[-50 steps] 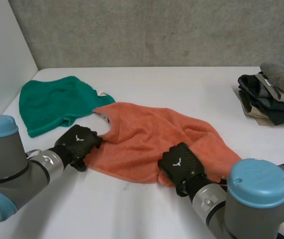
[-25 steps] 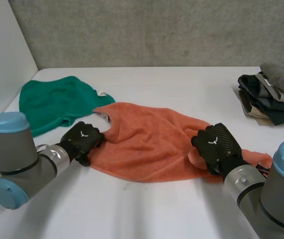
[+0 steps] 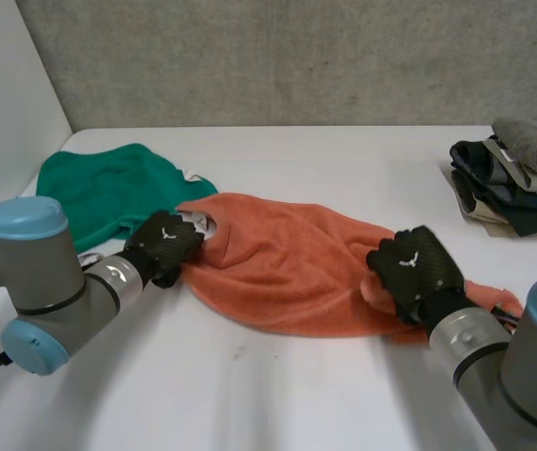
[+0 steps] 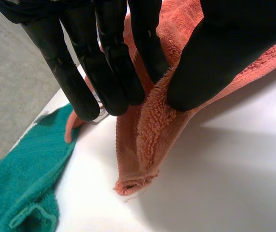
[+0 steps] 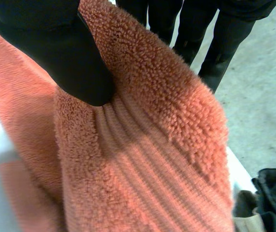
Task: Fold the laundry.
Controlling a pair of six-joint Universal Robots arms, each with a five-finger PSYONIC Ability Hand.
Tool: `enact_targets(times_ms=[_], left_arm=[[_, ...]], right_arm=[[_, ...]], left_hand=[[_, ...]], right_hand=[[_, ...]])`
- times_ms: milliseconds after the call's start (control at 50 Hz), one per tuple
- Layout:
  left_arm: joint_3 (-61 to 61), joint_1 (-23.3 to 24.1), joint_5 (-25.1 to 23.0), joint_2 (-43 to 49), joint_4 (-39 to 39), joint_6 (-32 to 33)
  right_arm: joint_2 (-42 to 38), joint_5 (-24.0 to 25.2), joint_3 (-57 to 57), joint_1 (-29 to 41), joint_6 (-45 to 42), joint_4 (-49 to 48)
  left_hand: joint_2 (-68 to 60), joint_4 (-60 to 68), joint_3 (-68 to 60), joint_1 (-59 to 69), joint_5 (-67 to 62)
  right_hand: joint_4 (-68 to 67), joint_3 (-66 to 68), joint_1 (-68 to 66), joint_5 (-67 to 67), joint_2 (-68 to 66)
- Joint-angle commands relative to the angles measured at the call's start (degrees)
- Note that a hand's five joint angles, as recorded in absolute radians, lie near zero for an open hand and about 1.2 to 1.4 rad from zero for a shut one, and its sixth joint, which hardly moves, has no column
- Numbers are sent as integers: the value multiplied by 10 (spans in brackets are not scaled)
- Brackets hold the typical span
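While you are watching from the head camera, your robot's left hand (image 3: pixel 163 246) is pinching the left edge of the orange towel (image 3: pixel 287 268) between its thumb and straight fingers, and the right hand (image 3: pixel 411 271) is clamping the towel's right end, thumb pressing the cloth against the fingers. The towel is lying bunched on the white table (image 3: pixel 296 395) between the two hands. Farther back, a green towel (image 3: pixel 99 193) is lying crumpled just beside the left hand, and a pile of folded clothes (image 3: pixel 517 178) is sitting well apart at the far right.
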State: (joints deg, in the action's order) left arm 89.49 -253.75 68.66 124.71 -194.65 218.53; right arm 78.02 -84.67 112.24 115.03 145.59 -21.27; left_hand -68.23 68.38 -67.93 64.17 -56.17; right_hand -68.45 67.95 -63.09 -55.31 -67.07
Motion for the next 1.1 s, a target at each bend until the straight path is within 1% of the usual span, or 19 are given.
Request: enact_targets(times_ms=[20,80,100,160,220,300,360,500,580,660,680,740,780,800,820,840,900,1020,1100], left_arm=[[7,1,70,-81,6,-4],[14,-3,80,-154,9,-8],[22,-3,82,-207,13,-19],[24,-8,85,-285,20,-53],[24,-16,82,-335,32,-79],[30,-31,75,-397,97,-97],[31,-29,74,-391,129,-97],[4,-24,90,-273,158,-93],[-69,-9,105,-178,154,-65],[-196,12,136,-81,129,-29],[-223,17,142,-67,118,-22],[-328,30,154,-28,44,-16],[-379,36,161,-22,-40,-19],[-389,36,163,-23,-70,-20],[-395,38,166,-24,-98,-21],[-398,40,170,-28,-150,-24],[-393,47,181,-49,-205,-28],[-307,52,190,-69,-177,-29],[-217,52,189,-86,-159,-29]], right_arm=[[103,4,-38,-54,-1,45],[141,8,-80,-81,-1,106],[158,12,-114,-102,-1,152],[175,24,-192,-146,-9,245],[179,41,-267,-178,-21,342],[172,65,-324,-210,-55,439],[152,84,-332,-223,-79,479],[37,79,-345,-220,-141,498],[-26,64,-385,-199,-140,473],[-85,46,-437,-177,-130,376],[-99,33,-459,-171,-125,320],[-110,9,-490,-169,-115,217],[-110,0,-503,-168,-108,100],[-108,2,-505,-168,-105,58],[-104,12,-505,-168,-100,-24],[-102,13,-503,-168,-99,-60],[-89,38,-491,-167,-98,-154],[-74,104,-451,-168,-91,-138],[-74,160,-408,-178,-80,-82]], left_hand=[[-118,116,-121,158,-138],[-118,116,-121,158,-138],[-118,116,-121,158,-138],[-118,116,-121,158,-138],[-118,116,-121,158,-138],[-118,116,-121,158,-138],[-118,116,-121,158,-138],[-118,116,-121,158,-138],[-118,116,-121,158,-138],[-118,116,-121,158,-138],[-118,116,-121,158,-138],[-118,116,-121,158,-138],[-118,116,-121,158,-138],[-118,116,-121,158,-138],[-118,116,-121,158,-138],[-118,116,-121,158,-138],[-118,116,-121,158,-138],[-118,116,-121,158,-138],[-118,116,-121,158,-138]], right_hand=[[-116,121,-169,-147,-129],[-116,121,-169,-147,-129],[-116,121,-169,-147,-129],[-116,121,-169,-147,-129],[-116,121,-169,-147,-129],[-116,121,-169,-147,-129],[-116,121,-169,-147,-129],[-116,121,-169,-147,-129],[-116,121,-169,-147,-129],[-116,121,-169,-147,-129],[-116,121,-169,-147,-129],[-116,121,-169,-147,-129],[-116,121,-169,-147,-129],[-116,121,-169,-147,-129],[-116,121,-169,-147,-129],[-116,121,-169,-147,-129],[-116,121,-169,-147,-129],[-116,121,-169,-147,-129],[-116,121,-169,-147,-129]])
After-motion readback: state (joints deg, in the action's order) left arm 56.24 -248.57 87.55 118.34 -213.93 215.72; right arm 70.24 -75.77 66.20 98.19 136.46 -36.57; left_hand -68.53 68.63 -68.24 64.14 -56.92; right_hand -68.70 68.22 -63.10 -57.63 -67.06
